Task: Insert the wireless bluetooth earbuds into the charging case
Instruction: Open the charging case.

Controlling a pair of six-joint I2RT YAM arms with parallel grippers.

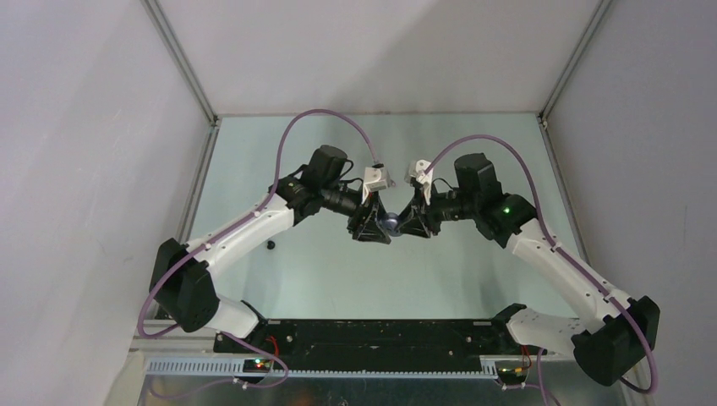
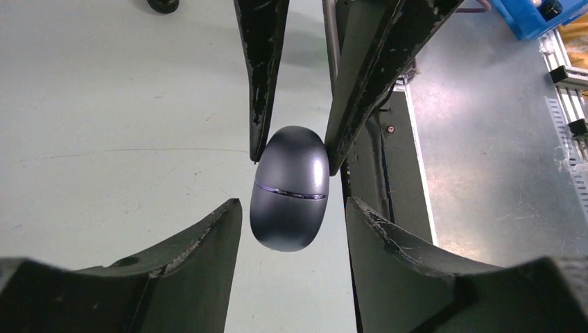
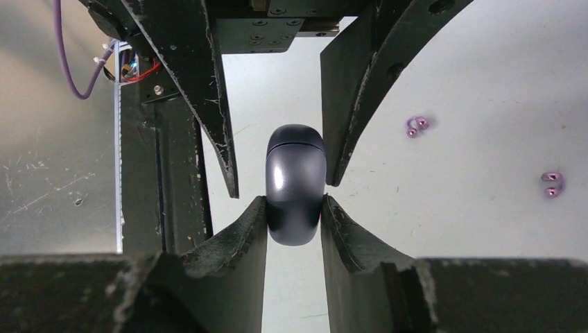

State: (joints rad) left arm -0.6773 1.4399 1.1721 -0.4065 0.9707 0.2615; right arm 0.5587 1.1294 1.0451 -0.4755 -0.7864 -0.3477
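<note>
left gripper (image 2: pixel 292 208) fingers fill the bottom of the left wrist view, nearest the lens. they stand spread, with a gap on each side of the charging case (image 2: pixel 290 187), so they do not touch it. the case is a dark oval pebble with a thin seam across its middle and hangs above the pale table (image 2: pixel 104 139). beyond the case, the right gripper (image 2: pixel 294 163) reaches in from the top, and its two fingertips press on the far end of the case.

from the right wrist, the right gripper's own fingers are clamped on both flanks of the case, pinching it. past the case the left gripper's fingers stand apart on either side of it. two pale purple earbuds (image 3: pixel 416 126) lie on the table to the right of the case in this view, the second (image 3: pixel 552 184) farther out, both well apart from it.

from the top, both arms meet at the case near the table's middle. a small black speck (image 1: pixel 270 244) sits on the table well to the left of the case, too small to identify.
</note>
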